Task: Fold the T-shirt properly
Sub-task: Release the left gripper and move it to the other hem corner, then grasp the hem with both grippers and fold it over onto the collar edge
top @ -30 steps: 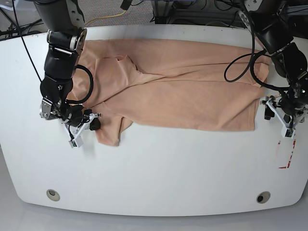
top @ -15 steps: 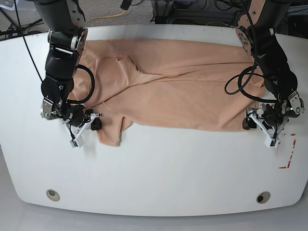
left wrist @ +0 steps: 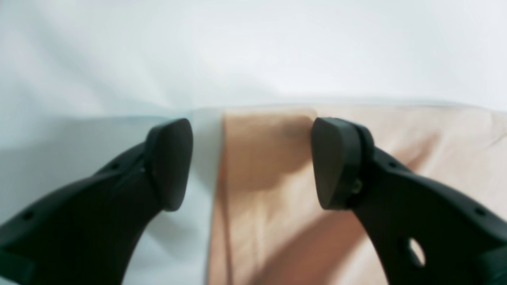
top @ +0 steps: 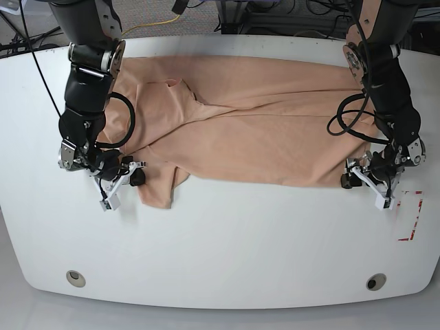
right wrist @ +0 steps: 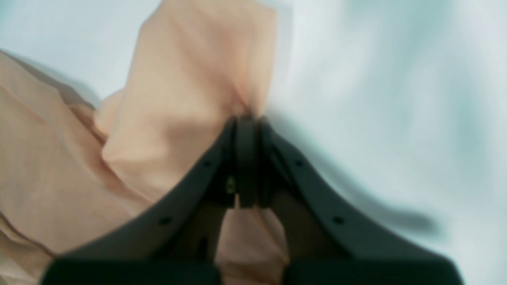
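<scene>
While the soft, wrinkled peach cotton T-shirt (top: 254, 124) lies spread on the white table (top: 227, 240), our right gripper (right wrist: 246, 130) pinches its near sleeve and our left gripper (left wrist: 249, 162), fingers spread, straddles the hem corner, which we judge it must next clamp.
</scene>
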`<state>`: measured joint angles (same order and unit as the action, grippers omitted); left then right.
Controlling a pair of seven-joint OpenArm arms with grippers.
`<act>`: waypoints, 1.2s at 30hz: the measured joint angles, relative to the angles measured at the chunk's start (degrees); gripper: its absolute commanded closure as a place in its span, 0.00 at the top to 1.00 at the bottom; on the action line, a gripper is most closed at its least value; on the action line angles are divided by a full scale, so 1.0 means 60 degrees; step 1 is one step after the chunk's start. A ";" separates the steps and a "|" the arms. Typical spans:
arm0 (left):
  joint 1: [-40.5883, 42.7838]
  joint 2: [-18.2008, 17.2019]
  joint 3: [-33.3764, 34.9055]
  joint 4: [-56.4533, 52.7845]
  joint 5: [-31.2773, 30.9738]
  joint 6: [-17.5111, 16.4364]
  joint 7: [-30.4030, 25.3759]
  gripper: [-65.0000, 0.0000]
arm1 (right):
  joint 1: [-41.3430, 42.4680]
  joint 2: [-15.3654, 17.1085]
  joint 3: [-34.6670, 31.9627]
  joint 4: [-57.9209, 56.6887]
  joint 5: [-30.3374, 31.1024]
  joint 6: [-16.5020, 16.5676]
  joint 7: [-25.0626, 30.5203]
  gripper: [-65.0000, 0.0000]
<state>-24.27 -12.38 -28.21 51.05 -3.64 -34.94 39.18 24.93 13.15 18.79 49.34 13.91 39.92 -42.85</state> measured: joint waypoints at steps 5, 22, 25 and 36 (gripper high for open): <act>-0.0073 0.0131 0.0087 -0.0040 0.0015 0.0040 0.0069 0.08 | -0.0157 -0.0120 0.0000 0.0692 -0.0117 -0.0007 -0.0186 0.00; 0.0248 0.0084 0.0087 0.1661 -0.0015 0.0499 -0.0084 0.00 | -0.0357 -0.0226 -0.0022 0.2929 -0.0189 0.0000 -0.0838 0.00; 0.0590 0.0102 0.0087 0.2390 0.0000 0.0459 0.0131 0.00 | -0.0342 -0.0229 -0.0004 0.3745 -0.0142 0.0007 -0.1443 0.00; 0.1705 0.0149 0.0080 0.4612 -0.0040 -0.0259 0.0616 0.00 | -0.1140 -0.0208 0.0000 0.7023 0.0018 0.0047 -0.2994 0.00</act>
<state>-14.04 -11.49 -27.73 78.72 -3.88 -36.49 42.87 18.09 11.90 18.79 91.48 14.02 40.21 -60.82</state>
